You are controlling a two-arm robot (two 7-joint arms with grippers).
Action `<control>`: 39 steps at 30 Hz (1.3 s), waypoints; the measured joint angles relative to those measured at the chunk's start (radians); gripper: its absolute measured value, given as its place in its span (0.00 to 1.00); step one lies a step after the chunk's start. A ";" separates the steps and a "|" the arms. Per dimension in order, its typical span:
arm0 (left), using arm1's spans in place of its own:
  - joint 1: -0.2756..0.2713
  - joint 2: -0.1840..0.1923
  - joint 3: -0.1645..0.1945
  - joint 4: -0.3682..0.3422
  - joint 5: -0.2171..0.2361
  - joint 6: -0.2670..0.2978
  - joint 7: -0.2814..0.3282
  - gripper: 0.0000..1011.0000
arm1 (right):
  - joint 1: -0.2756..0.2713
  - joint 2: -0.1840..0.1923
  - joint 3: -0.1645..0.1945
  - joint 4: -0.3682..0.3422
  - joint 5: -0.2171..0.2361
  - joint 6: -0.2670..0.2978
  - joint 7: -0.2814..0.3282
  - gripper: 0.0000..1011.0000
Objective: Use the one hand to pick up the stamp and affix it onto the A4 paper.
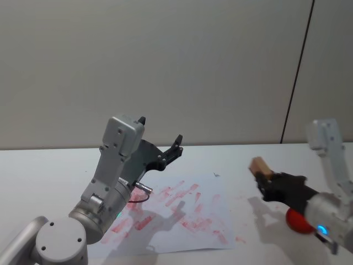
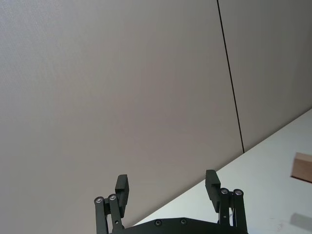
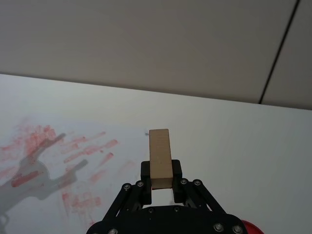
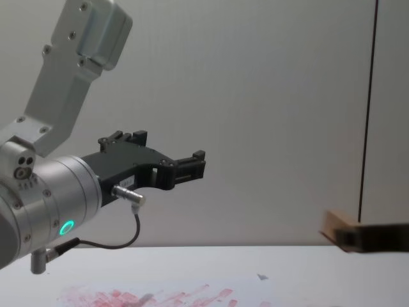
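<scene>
behind the white bench (image 1: 49,165) runs a plain grey wall with one dark vertical seam, and the a4 paper (image 1: 207,190) lies flat on the bench, smeared with red-pink ink marks. the right gripper (image 1: 263,178) hangs in the air off the sheet's right edge, its jaws clenched on the lower end of the stamp (image 1: 259,165); in the right wrist view the stamp (image 3: 160,157) is a tan block whose long axis runs straight out beyond the fingertips, away from the wrist. its free end points forward and toward the paper, not down at it. that is the relation the coming move seems to turn on: the paper lies below and to the left of the held stamp, so the arm would likely need to carry it leftward over the sheet and tip its free end downward before pressing. a red round object (image 1: 298,221) sits on the bench under the right wrist. the left gripper (image 1: 160,141) is raised above the paper's left part, jaws spread apart and holding nothing, farther from the stamp than the right.
</scene>
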 joint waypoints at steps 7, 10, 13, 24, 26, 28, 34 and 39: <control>0.000 0.000 0.000 0.000 0.000 0.000 0.000 0.99 | -0.051 0.060 0.040 -0.026 0.018 0.008 -0.017 0.21; 0.000 0.000 0.000 0.000 0.000 0.000 0.000 0.99 | -0.068 0.081 0.053 -0.031 0.021 0.011 -0.022 0.21; 0.000 0.000 0.000 0.000 0.000 0.000 0.000 0.99 | -0.076 0.092 0.061 -0.033 0.022 0.014 -0.025 0.21; 0.000 0.000 0.000 0.000 0.000 0.000 0.000 0.99 | -0.100 0.124 0.082 -0.021 0.019 0.041 -0.033 0.21; 0.000 0.000 0.000 0.000 0.000 0.000 0.000 0.99 | -0.103 0.127 0.083 -0.015 0.015 0.048 -0.033 0.21; 0.000 0.000 0.000 0.000 0.000 0.000 0.000 0.99 | -0.104 0.128 0.083 -0.012 0.012 0.052 -0.033 0.21; 0.000 0.000 0.000 0.000 0.000 0.000 0.000 0.99 | -0.104 0.129 0.080 0.005 -0.003 0.063 -0.030 0.21; 0.000 0.000 0.000 0.000 0.000 0.000 0.000 0.99 | -0.098 0.123 0.074 0.018 -0.019 0.068 -0.023 0.21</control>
